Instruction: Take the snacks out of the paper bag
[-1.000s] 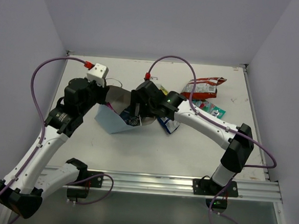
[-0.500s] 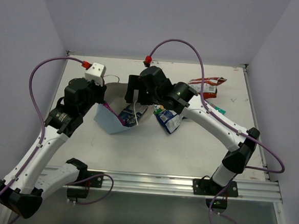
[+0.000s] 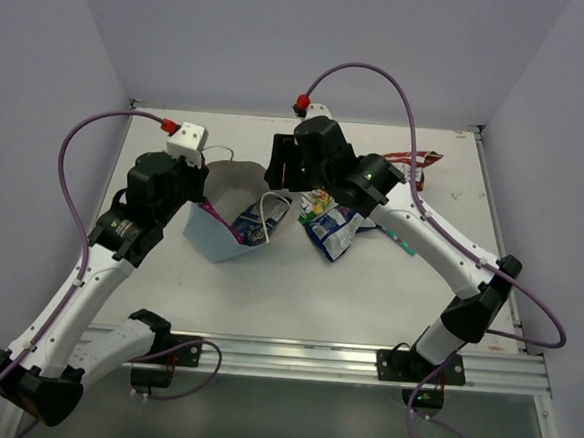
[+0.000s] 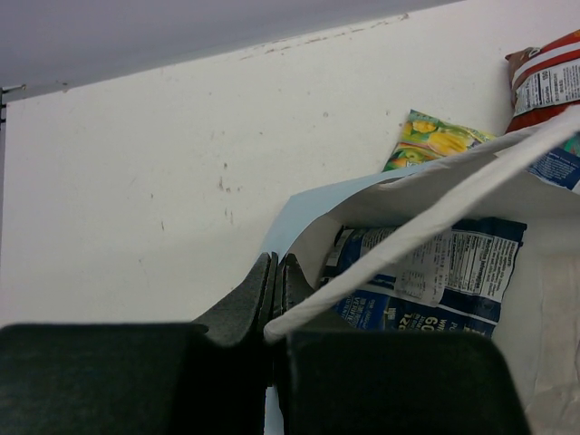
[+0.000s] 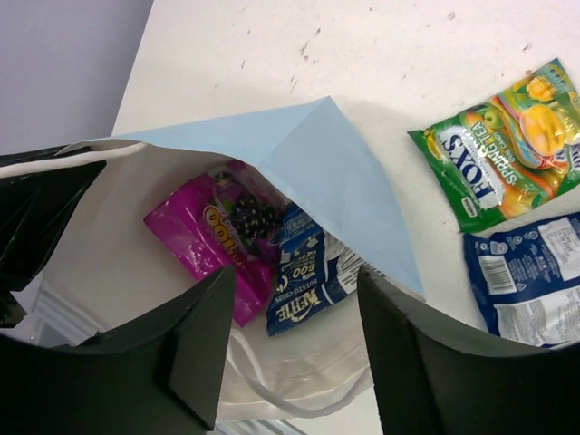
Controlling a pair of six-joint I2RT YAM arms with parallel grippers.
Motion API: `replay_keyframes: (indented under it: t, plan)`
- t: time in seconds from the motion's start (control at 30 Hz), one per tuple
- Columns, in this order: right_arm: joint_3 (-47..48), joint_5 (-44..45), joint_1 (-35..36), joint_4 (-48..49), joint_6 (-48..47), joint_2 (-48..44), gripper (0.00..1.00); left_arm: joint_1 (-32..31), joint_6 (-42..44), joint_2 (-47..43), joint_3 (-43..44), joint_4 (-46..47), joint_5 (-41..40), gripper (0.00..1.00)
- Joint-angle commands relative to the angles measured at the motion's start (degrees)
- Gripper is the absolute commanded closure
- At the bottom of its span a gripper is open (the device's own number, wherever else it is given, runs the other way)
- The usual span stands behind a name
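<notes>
The light-blue paper bag (image 3: 221,236) stands upright, mouth facing up. My left gripper (image 4: 276,281) is shut on the bag's rim (image 4: 299,204) and holds the mouth open. My right gripper (image 5: 294,344) is open and empty, hovering above the mouth (image 3: 278,178). Inside lie a magenta packet (image 5: 217,231) and a blue-white packet (image 5: 308,272). On the table beside the bag are a yellow-green packet (image 5: 503,149), a second blue-white packet (image 5: 530,272) and a red-white packet (image 4: 548,77). The teal-green packet is mostly hidden under the right arm.
The white table (image 3: 176,151) is walled by lavender panels at the back and both sides. An aluminium rail (image 3: 312,356) runs along the near edge by the arm bases. The bag's white loop handle (image 5: 290,412) hangs below the right fingers.
My right gripper has lifted out of the bag's mouth and moved toward the back, empty. The bag's inside now shows from above. The left gripper has kept its hold.
</notes>
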Motion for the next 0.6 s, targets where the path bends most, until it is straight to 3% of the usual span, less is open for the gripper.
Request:
replay_keyframes:
  t: [0.0, 0.23, 0.57]
  plan:
    - [2.6, 0.9, -0.1, 2.0, -2.7, 0.2, 0.42, 0.0, -0.8, -0.7, 1.7, 5.5, -0.8, 1.00]
    - [-1.6, -4.9, 0.0, 5.2, -2.4, 0.6, 0.55, 0.0, -0.6, -0.4, 1.9, 5.3, -0.8, 1.00]
    - [-12.6, -10.6, 0.4, 6.9, 1.4, -0.9, 0.55, 0.0, -0.4, 0.4, 2.9, 5.4, -0.8, 1.00]
